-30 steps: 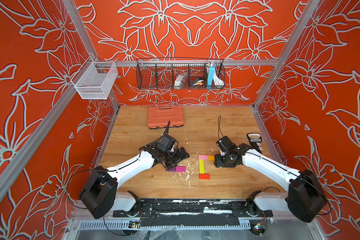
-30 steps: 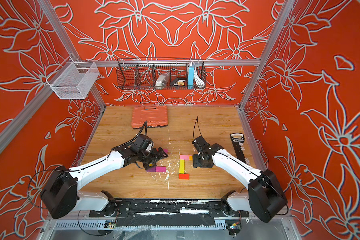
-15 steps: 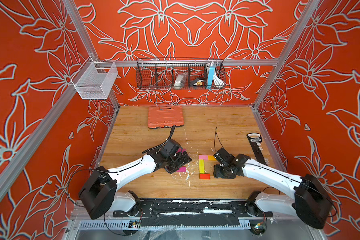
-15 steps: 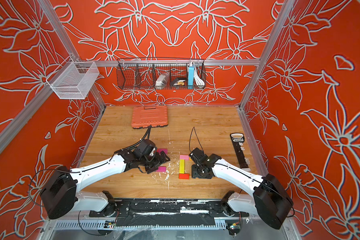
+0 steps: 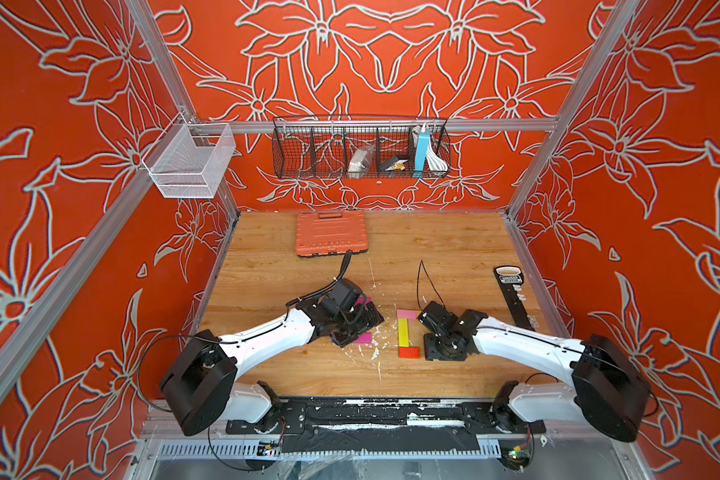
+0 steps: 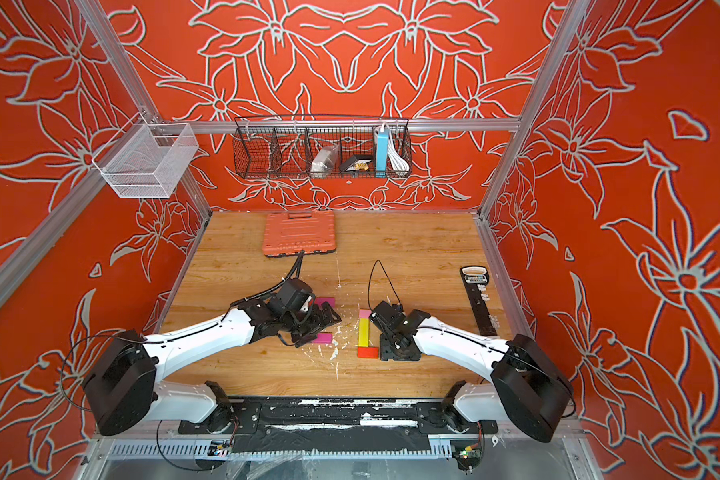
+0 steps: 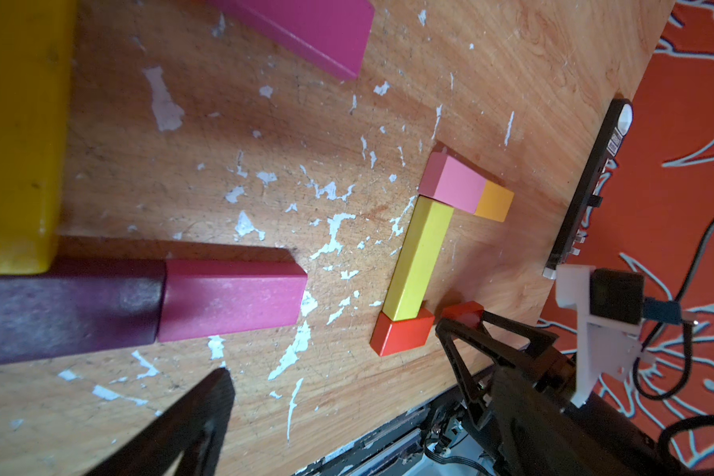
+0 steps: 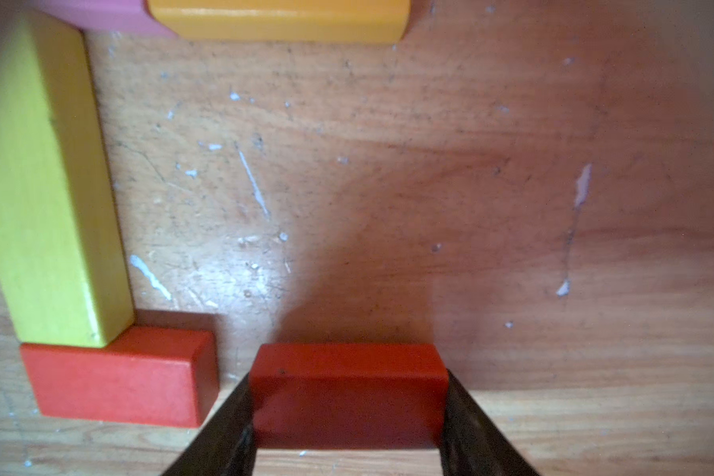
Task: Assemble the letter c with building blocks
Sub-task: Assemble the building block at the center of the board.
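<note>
A partial letter lies at the table's middle in both top views: a pink block [image 5: 403, 313], a long yellow block [image 5: 404, 332] and a red block [image 5: 409, 352]. An orange block [image 8: 281, 20] continues the pink one. My right gripper [image 8: 348, 387] is shut on a second red block [image 8: 347, 366], a small gap from the laid red block [image 8: 120, 375]; I cannot tell whether it touches the wood. My left gripper [image 5: 356, 328] hangs open and holds nothing over blocks laid together: magenta [image 7: 231, 298], purple [image 7: 62, 313], yellow [image 7: 17, 136]. Both fingers show.
A ribbed orange case [image 5: 331, 233] lies at the back of the table. A black strip tool [image 5: 514, 297] lies along the right edge. Wire baskets [image 5: 360, 149] hang on the back wall. White flecks mark the wood between the arms.
My right gripper has moved toward the table's front, from beside the pink and orange blocks to beside the laid red block. My left arm has shifted right over the magenta blocks.
</note>
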Motion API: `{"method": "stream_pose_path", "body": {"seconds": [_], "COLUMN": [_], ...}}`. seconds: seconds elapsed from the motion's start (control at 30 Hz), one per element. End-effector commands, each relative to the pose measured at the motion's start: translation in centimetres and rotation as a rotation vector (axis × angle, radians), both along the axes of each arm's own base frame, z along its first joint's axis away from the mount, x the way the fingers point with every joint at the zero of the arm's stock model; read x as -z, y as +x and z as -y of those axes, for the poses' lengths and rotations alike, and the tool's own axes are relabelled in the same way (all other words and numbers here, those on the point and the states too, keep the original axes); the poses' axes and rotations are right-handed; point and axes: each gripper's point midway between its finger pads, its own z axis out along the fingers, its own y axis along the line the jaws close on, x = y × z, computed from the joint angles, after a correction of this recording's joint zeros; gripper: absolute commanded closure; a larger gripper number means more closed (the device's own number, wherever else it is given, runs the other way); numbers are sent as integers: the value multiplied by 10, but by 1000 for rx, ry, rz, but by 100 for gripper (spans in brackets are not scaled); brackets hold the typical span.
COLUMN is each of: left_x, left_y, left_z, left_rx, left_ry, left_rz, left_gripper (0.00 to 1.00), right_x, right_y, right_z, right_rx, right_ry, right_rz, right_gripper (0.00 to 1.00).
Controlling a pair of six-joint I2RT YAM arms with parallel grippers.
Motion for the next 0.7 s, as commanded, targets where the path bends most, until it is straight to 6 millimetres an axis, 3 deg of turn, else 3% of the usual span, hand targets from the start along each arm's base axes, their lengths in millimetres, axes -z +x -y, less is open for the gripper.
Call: {"method": "stream_pose_path", "body": {"seconds": [0.0,0.4,0.67], "left_x": [-5,-3,-5], "left_y": [4,4,4], "left_z": [5,8,10], "left_rx": [1,2,12], "left_ry": [-7,-9,-14], "left_rz": [15,11,17], "left_gripper": [2,2,2], "right_x": [0,-3,-30], "right_y": [4,0,1], "right_z": [0,-2,10], "right_rx": [11,8,63], "right_ry": [-17,-8,35], "right_rz": [18,13,91], "right_gripper": [37,24,13]}}
